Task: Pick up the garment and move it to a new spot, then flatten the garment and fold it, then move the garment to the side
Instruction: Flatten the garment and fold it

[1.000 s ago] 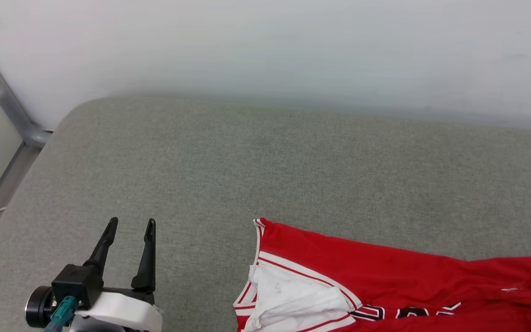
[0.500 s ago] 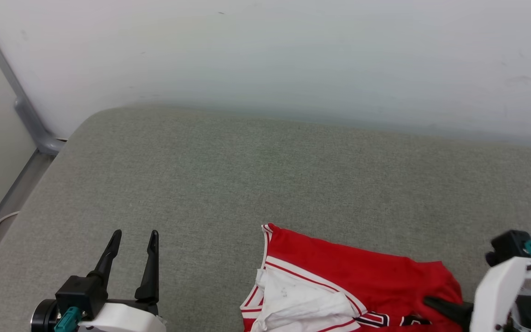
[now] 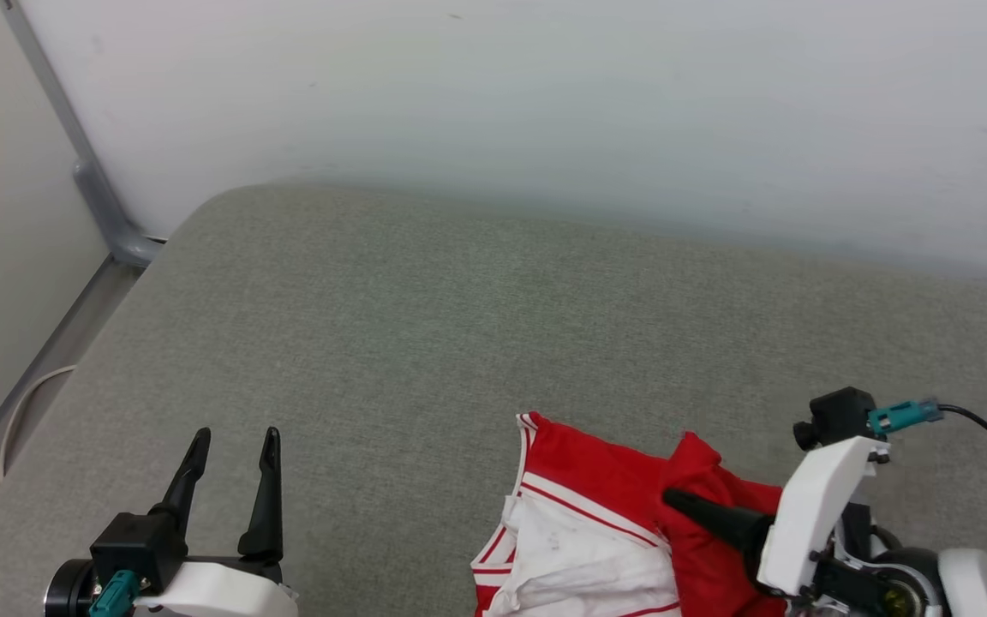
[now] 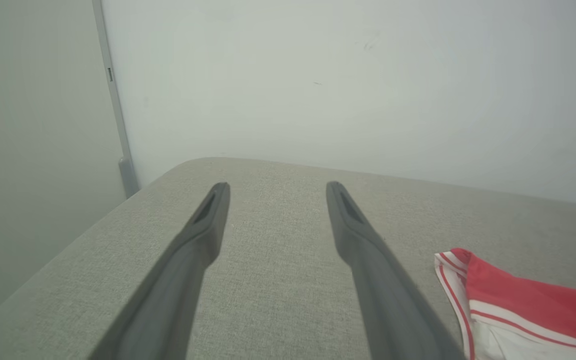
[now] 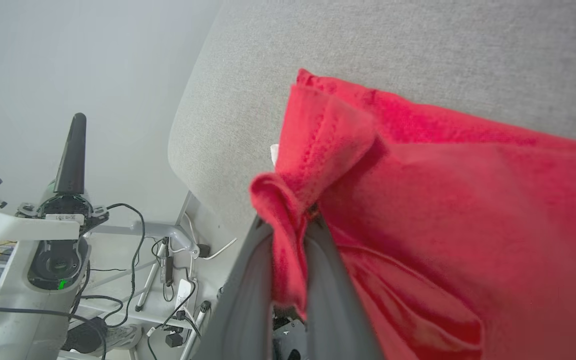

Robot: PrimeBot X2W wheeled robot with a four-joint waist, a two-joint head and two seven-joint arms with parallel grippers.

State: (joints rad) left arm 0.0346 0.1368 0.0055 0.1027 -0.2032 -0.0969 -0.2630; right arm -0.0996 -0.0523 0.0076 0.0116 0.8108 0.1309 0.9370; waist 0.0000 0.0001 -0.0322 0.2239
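While clamping a garment (image 5: pixel 443 200) fold in the right hand (image 5: pixel 292 227), expect bulk ahead of it; left hand (image 3: pixel 236 433) parted, empty, farther away.

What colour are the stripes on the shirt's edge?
The garment's trim is red-and-white striped, clearest in the head view.

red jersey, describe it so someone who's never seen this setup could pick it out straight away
A wide grey fabric pad sits against a pale wall. At its near edge, right of centre, lies the bright red thin-fabric jersey, one fold pinched in the right gripper. Its vivid red, white panel and striped trim stand out against the plain grey.
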